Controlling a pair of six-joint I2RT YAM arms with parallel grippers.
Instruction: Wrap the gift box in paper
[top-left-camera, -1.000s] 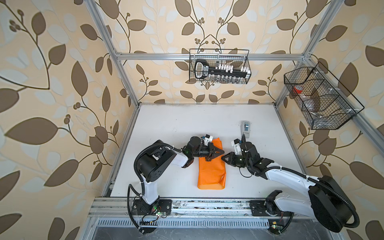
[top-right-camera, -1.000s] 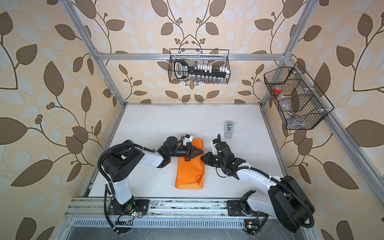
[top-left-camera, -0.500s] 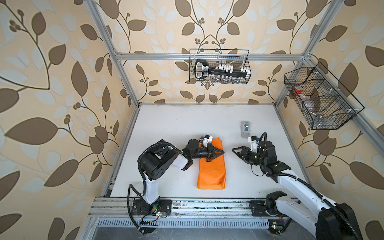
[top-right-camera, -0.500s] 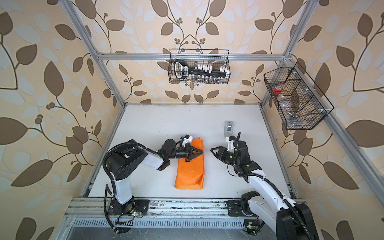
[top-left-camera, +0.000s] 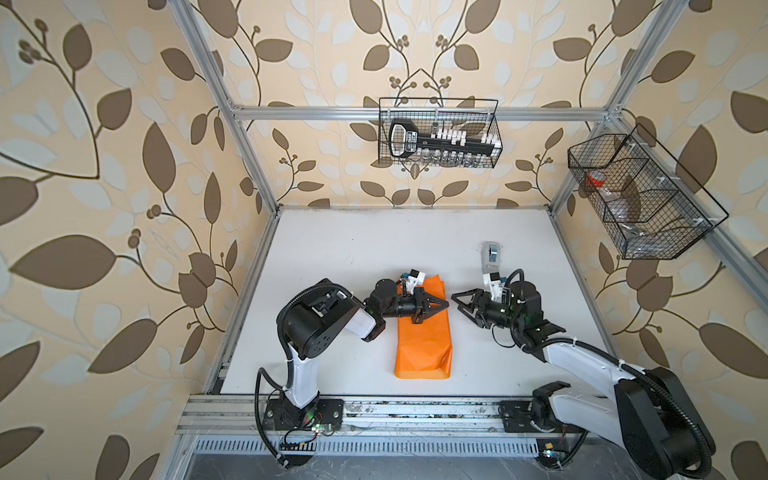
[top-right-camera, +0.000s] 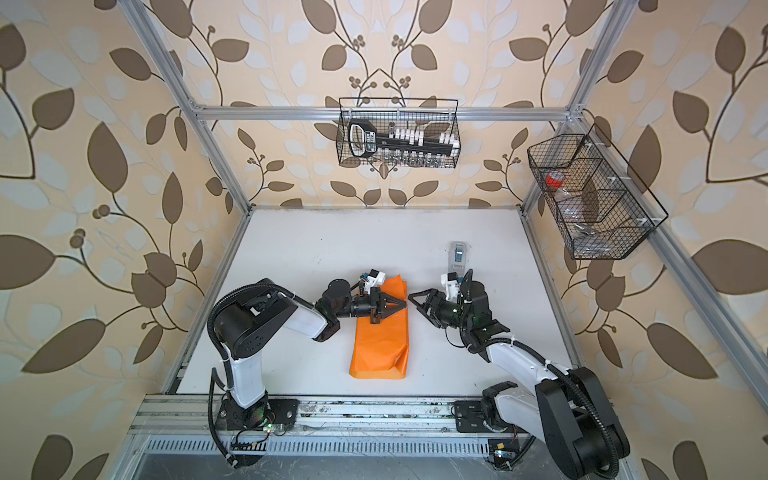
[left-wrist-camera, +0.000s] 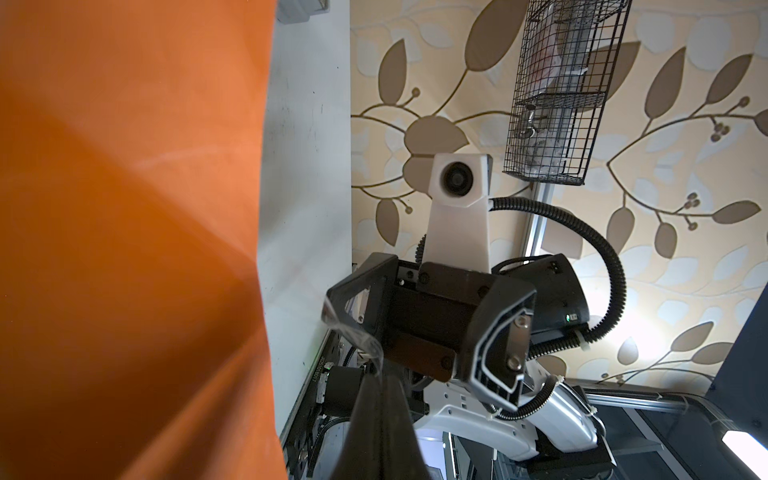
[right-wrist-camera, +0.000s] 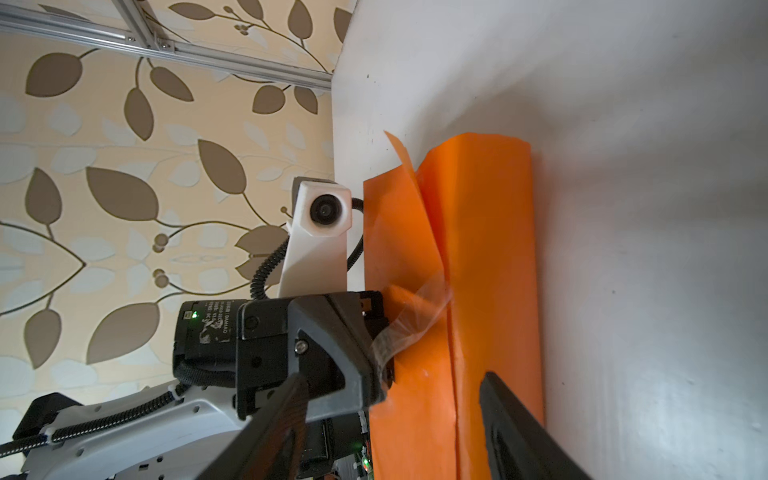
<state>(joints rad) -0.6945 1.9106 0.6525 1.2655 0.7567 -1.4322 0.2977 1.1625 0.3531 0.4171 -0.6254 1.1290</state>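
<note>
The orange paper (top-left-camera: 424, 340) (top-right-camera: 380, 345) lies folded into a long narrow bundle mid-table; a loose flap stands up at its far end (right-wrist-camera: 399, 232). The gift box is hidden. My left gripper (top-left-camera: 445, 306) (top-right-camera: 403, 306) (left-wrist-camera: 381, 384) hovers over the bundle's far part, shut, with a strip of clear tape (left-wrist-camera: 353, 336) (right-wrist-camera: 411, 320) pinched at its tips. The strip's free end hangs near my right gripper; I cannot tell whether it touches it. That right gripper (top-left-camera: 464, 309) (top-right-camera: 420, 309) (right-wrist-camera: 395, 376) faces the left one just right of the bundle, open and holding nothing.
A small grey tape dispenser (top-left-camera: 491, 253) (top-right-camera: 457, 255) stands on the white table (top-left-camera: 353, 257) behind the right arm. A wire basket (top-left-camera: 438, 133) hangs on the back wall, another (top-left-camera: 640, 195) on the right wall. Aluminium frame posts edge the table.
The right gripper has opened and drawn back a little to the right, off the paper, with its arm swung outward. The left gripper has stayed shut over the paper.
</note>
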